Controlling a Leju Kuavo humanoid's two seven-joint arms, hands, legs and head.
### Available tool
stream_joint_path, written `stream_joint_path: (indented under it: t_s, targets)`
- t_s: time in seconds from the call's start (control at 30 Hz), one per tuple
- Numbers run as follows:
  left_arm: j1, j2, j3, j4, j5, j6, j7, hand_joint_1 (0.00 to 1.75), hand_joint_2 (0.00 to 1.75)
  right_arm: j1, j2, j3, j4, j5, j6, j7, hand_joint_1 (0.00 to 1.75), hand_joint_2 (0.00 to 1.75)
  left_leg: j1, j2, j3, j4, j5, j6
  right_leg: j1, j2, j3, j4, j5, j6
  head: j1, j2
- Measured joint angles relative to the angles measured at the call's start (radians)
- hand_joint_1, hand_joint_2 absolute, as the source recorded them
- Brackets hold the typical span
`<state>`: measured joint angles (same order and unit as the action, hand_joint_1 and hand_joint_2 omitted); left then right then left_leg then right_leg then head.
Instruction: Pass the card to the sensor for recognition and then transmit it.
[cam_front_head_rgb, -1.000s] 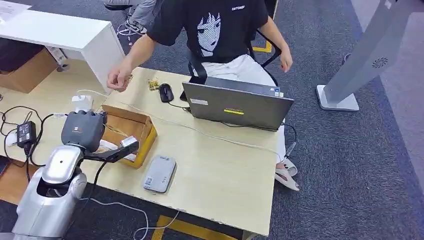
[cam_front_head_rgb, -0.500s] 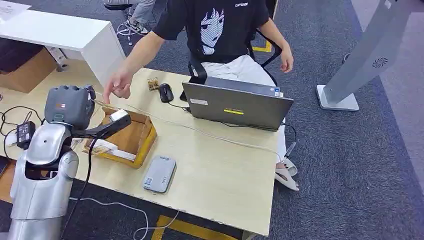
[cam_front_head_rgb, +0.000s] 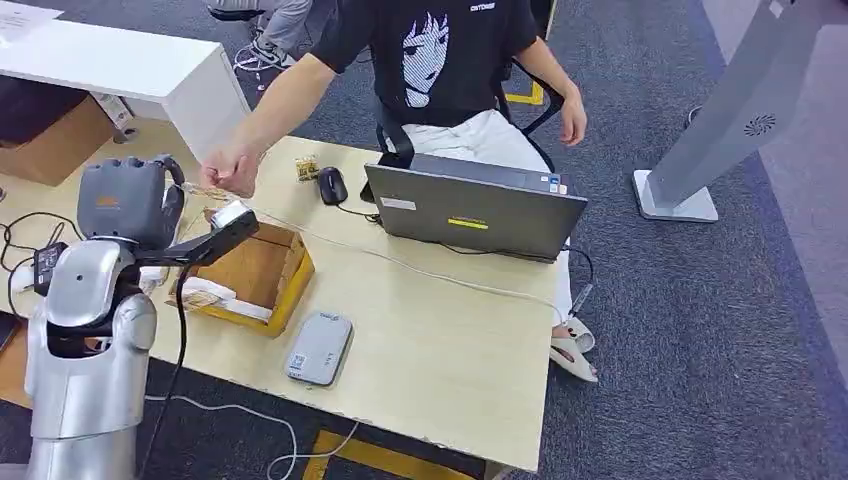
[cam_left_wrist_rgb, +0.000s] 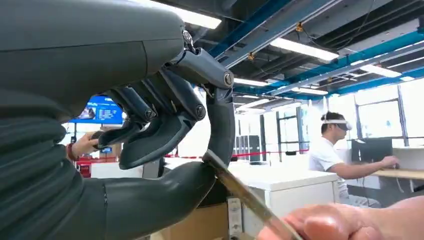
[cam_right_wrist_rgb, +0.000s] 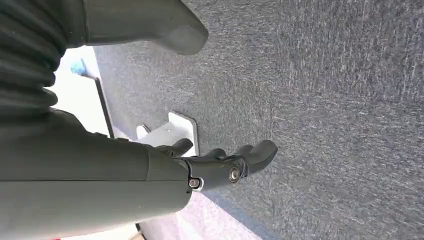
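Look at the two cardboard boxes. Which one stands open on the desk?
The box beside the robot's left hand, with papers inside. The other box sits on the far left of the desk, under the white table.

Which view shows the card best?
Left wrist view: the card appears edge-on, pinched by the left robot hand with the person's hand on its far end. Head view shows only a sliver; right wrist view looks at carpet.

On the table (cam_front_head_rgb: 440, 330) there were 1 laptop (cam_front_head_rgb: 470, 210), 1 mouse (cam_front_head_rgb: 332, 185), 2 cardboard boxes (cam_front_head_rgb: 262, 268), 1 grey sensor (cam_front_head_rgb: 319, 347), 1 card (cam_left_wrist_rgb: 245, 197); 1 person's hand (cam_front_head_rgb: 232, 168) reached over.
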<state>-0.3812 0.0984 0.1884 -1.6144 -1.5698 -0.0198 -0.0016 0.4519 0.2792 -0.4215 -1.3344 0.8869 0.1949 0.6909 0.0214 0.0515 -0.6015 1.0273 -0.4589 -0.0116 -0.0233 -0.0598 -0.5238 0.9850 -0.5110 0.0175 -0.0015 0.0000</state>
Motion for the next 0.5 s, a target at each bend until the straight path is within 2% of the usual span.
stream_joint_path:
  t_s: [0.1, 0.13, 0.17, 0.5]
  targets:
    - [0.008, -0.021, 0.007, -0.014, 0.000, 0.000, -0.015, 1.75, 1.75, 0.002, 0.000, 0.000, -0.003, 0.000, 0.000, 0.001, 0.00, 1.75, 0.000, 0.000, 0.000, 0.000, 0.000, 0.000, 0.000, 0.000, 0.000, 0.000, 0.000, 0.000, 0.000, 0.000]
    - [0.012, -0.026, 0.007, -0.018, 0.000, 0.000, -0.018, 1.69, 1.75, 0.003, 0.000, 0.000, -0.003, 0.000, 0.000, 0.003, 0.00, 1.75, 0.000, 0.000, 0.000, 0.000, 0.000, 0.000, 0.000, 0.000, 0.000, 0.000, 0.000, 0.000, 0.000, 0.000]
    - [0.015, -0.029, 0.008, -0.022, 0.000, 0.000, -0.019, 0.00, 1.75, 0.003, 0.000, 0.000, -0.003, 0.000, -0.001, 0.003, 0.00, 1.75, 0.000, 0.000, 0.000, 0.000, 0.000, 0.000, 0.000, 0.000, 0.000, 0.000, 0.000, 0.000, 0.000, 0.000]
    - [0.055, -0.061, 0.028, -0.054, 0.012, -0.001, -0.023, 0.00, 1.75, 0.007, 0.000, 0.003, -0.003, -0.002, -0.009, 0.009, 0.00, 1.75, 0.000, 0.000, 0.000, 0.000, 0.000, 0.000, 0.000, 0.000, 0.000, 0.000, 0.000, 0.000, 0.000, 0.000]
